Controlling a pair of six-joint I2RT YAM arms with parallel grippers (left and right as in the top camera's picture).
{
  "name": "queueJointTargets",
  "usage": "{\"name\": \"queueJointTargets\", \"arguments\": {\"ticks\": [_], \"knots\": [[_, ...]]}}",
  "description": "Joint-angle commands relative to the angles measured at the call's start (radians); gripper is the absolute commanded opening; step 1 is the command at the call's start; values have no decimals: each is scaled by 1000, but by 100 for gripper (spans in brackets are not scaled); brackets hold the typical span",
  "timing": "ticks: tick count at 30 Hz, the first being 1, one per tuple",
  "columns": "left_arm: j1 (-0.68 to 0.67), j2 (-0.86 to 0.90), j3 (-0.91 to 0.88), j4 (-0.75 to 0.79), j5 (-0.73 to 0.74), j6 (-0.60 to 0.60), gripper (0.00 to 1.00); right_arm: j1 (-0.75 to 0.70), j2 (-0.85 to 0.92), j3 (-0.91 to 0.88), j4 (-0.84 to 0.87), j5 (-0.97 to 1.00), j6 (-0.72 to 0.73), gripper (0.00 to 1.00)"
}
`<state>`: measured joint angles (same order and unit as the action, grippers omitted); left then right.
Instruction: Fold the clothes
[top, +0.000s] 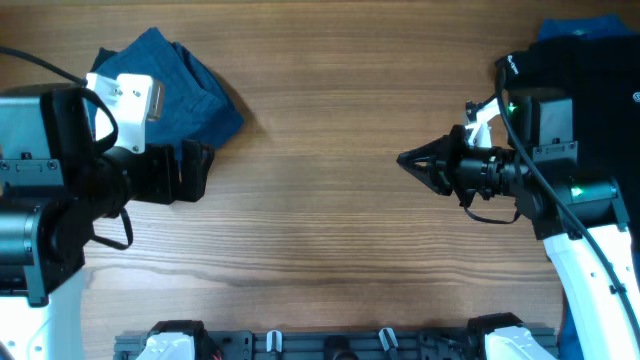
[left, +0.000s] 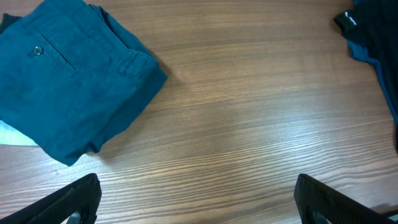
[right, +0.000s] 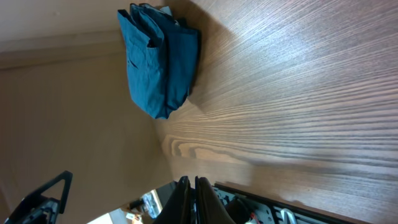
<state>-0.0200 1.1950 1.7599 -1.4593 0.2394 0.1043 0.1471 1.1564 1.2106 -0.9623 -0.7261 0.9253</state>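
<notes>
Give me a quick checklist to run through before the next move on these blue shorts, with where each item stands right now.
1. Fold of the dark blue shorts: compact stack, ok.
2. The left end effector open and empty: ok.
3. The right end effector shut on nothing, over bare wood: ok.
4. Shorts apart from the dark garments at the right edge: ok.
5. Nothing trapped under the shorts: cannot tell; a white patch shows at their edge.
</notes>
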Motion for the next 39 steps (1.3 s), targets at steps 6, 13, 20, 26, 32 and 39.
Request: {"name": "queueJointTargets", "arguments": {"ticks": [6,13,20,26,32,39], "knots": [[-6,2,-2,0,-5,12,100,0,-138,13,43,176,36,100],[-6,2,-2,0,-5,12,100,0,-410,-27,42,701,60,100],[-6,2,-2,0,-5,12,100,-1,-671,-102,159,864,-305,100],[-6,2,-2,0,-5,12,100,-5,-855,-288,282,827,-609,100],[-6,2,-2,0,-5,12,100,-18,-1036,-674,537,832,-500,100],[-6,2,-2,0,-5,12,100,-71,-1153,-1018,692,833,-224,100]]}}
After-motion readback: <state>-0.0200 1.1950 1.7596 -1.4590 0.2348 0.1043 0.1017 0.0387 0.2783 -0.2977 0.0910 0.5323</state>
